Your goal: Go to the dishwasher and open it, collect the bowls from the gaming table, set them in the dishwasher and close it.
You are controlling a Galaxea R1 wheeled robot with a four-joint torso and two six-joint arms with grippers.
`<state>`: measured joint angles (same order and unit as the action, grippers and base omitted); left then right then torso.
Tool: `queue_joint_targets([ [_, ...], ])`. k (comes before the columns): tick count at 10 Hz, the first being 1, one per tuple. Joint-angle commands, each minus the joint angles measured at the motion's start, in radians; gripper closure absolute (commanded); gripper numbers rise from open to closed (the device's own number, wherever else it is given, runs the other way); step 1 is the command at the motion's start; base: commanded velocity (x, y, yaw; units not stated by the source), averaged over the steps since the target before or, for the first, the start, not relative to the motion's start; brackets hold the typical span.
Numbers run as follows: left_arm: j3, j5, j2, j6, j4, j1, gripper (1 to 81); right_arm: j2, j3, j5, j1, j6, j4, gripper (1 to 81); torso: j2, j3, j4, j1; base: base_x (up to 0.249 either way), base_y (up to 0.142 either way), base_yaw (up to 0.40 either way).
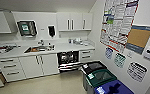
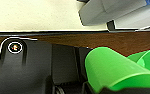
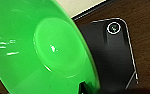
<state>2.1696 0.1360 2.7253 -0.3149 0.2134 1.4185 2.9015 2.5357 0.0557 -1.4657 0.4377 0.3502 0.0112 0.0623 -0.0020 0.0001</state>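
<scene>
head view: a kitchenette seen from across the floor, with the dishwasher [image 1: 68, 60] set under the white bench [image 1: 63, 47], between white cabinet doors [image 1: 39, 65] and a short stack of drawers [image 1: 86, 55], to one side of the sink [image 1: 38, 49]. its door is let down toward the floor, the dark inside and a wire rack [image 1: 69, 65] are exposed, and its open mouth faces out into the room toward the camera; the long axis of the lowered door runs along the bench front. a row of lidded bins [image 1: 101, 77] stands against the wall with posters, near the appliance. left wrist view: a green bowl [image 2: 116, 71] lies close before the camera, tilted, its outer wall turned to the lens, a second green rim beside it. right wrist view: a green bowl [image 3: 41, 47] tipped steeply on edge, its hollow turned to the camera. whether either pincer is clenched on a bowl cannot be told, as no fingers can be made out. judged progress: opening appears done and bowls appear collected, since green ones ride at both wrists; loading the rack and closing the door remain.
</scene>
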Motion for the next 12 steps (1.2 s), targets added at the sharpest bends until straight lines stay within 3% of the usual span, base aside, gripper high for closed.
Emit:
queue_joint_targets([
  [1, -0.019, -0.032, -0.015, 0.002, 0.011, -0.052, 81.1, -0.006, -0.009, -0.047, 0.046, -0.007, 0.018, 81.1, 0.0, 0.0, 0.0, 0.0, 0.11, 0.063, 0.0],
  [6, -0.019, -0.032, -0.015, 0.002, 0.012, -0.052, 81.1, -0.008, -0.009, -0.048, 0.046, -0.005, 0.018, 81.1, 0.0, 0.0, 0.0, 0.0, 0.11, 0.063, 0.0],
  [12, -0.02, -0.032, -0.013, 0.002, 0.012, -0.052, 81.1, -0.006, -0.008, -0.048, 0.049, -0.005, 0.018, 81.1, 0.0, 0.0, 0.0, 0.0, 0.101, 0.0, 0.0],
])
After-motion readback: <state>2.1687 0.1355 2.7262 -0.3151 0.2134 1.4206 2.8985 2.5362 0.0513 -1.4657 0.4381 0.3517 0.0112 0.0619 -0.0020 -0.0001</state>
